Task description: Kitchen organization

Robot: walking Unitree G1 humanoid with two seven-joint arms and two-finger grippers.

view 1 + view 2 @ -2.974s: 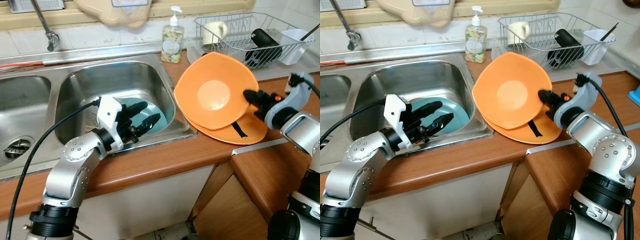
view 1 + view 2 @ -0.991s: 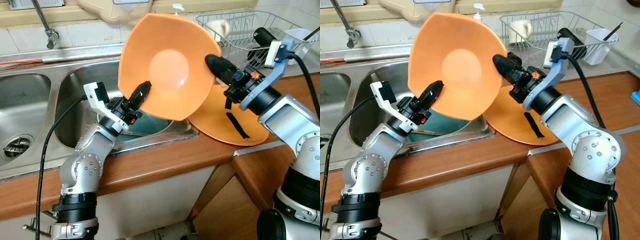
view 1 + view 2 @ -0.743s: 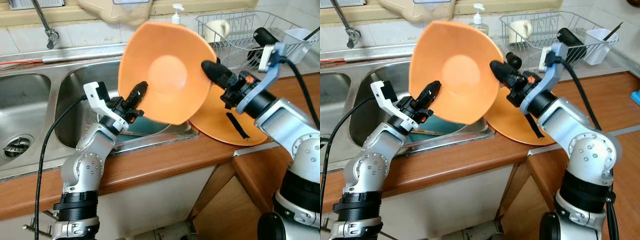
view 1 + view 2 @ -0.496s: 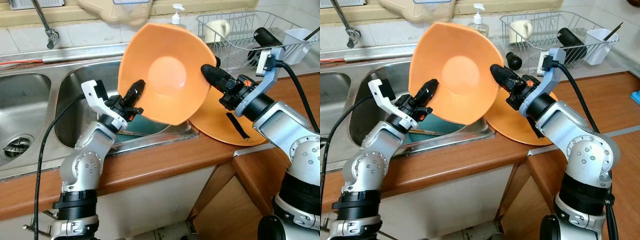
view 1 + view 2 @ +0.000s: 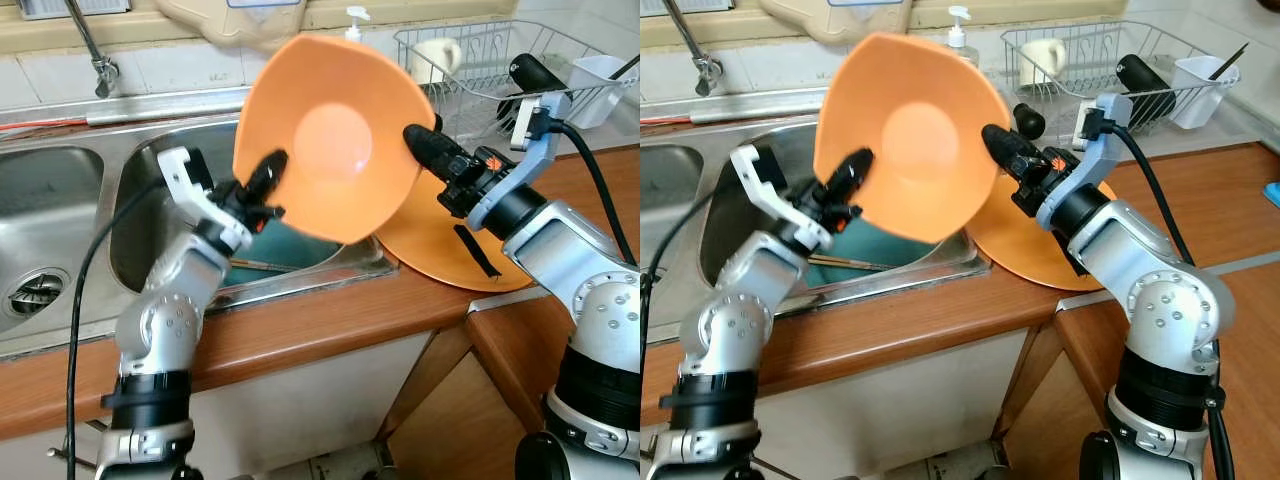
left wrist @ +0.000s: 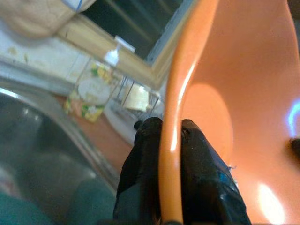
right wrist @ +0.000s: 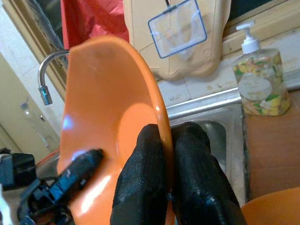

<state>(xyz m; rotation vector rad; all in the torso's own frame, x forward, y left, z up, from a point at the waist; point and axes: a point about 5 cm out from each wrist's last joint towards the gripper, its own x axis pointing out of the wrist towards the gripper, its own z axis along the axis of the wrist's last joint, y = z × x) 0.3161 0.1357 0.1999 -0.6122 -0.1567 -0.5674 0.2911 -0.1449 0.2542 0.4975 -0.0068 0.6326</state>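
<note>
We held the upper orange plate (image 5: 330,130) tilted above the sink (image 5: 180,170), left claw (image 5: 262,185) clamped on its left rim, right claw (image 5: 425,150) clamped on its right rim; both claws should move together so it doesn't twist; vs 3 s ago it was lifted off the lower orange plate (image 5: 450,250) on the desk (image 5: 330,320)

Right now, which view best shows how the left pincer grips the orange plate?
The left wrist view: the left pincer has one finger on each face of the orange plate, clamping its rim. The eye views show it at the plate's lower left edge; the right wrist view shows it small.
</note>
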